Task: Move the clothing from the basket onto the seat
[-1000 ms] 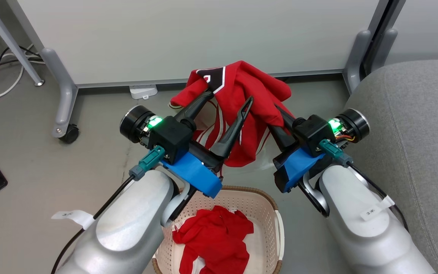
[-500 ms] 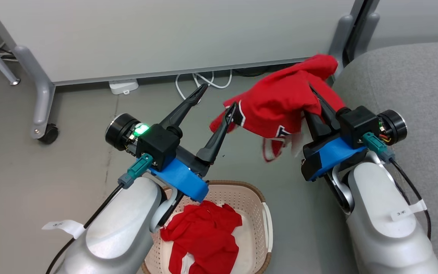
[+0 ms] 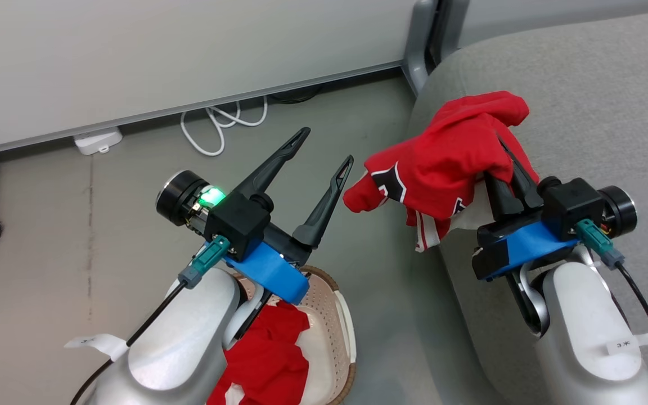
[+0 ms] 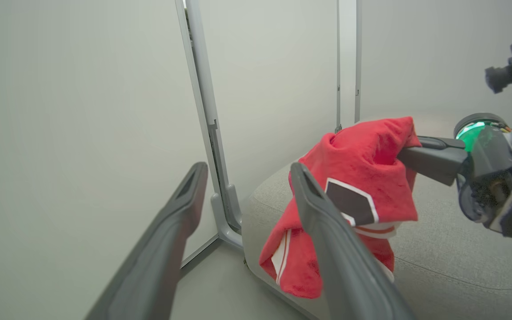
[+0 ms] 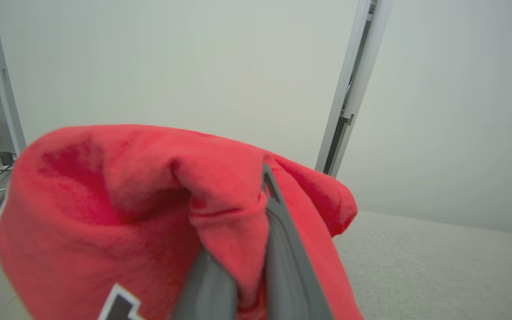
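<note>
The grey floor and the pale partition panel occupy the far and left parts of the head view. The grey upholstered seat is located at the right, with its rounded corner directed toward the partition post.

A red garment is held above that corner, partly over the cushion edge and partly over the floor. Contact with the seat cannot be determined. A black patch with a white outline and striped trim is visible on it; no lettering can be read.

The cream basket is found at the lower edge, partly hidden behind the left forearm. A second red garment with white trim is contained in it. A strip of bare floor is left between basket rim and seat.

The right gripper is closed, with its fingers clamped on the red garment. The left gripper is held over the floor with its fingers spread wide apart and nothing between them, just beside the garment's hanging edge.

A coiled white cable and a white block are placed at the partition base. A paper tag on the right forearm is marked "3" plus an illegible character.
</note>
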